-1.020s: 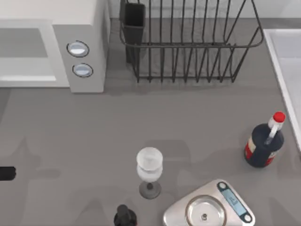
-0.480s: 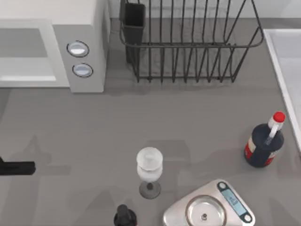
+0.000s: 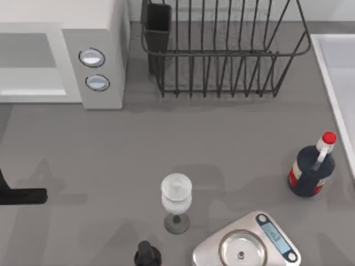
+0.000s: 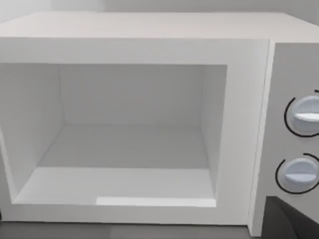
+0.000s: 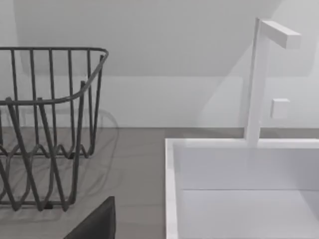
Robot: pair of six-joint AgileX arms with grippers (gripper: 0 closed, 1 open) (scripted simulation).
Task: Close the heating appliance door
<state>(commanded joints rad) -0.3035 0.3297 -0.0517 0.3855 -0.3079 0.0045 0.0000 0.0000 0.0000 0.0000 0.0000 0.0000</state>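
So, my left hand (image 3: 25,196) sits low at the table's (image 3: 166,144) left edge, a dark bar pointing toward the middle, well in front of the heating appliance (image 3: 94,33). I can't tell if its fingers are apart or together. My left wrist camera looks straight into the open cavity (image 4: 124,134), so the arm is levelled and aimed at the appliance front, with the two knobs (image 4: 299,149) off to one side of the opening.

Step in hand, as I judge it: approach. The door is not across the opening, so it's still swung open; I don't have it in sight from here, and nothing is being touched.

Next move calls for getting the hand behind the door's outer face, then sweeping it round its hinge toward the cavity until it seats. Push flat, no grasp needed.

Right arm is parked; its wrist camera faces the dish rack (image 5: 45,124) and the sink (image 5: 239,169).
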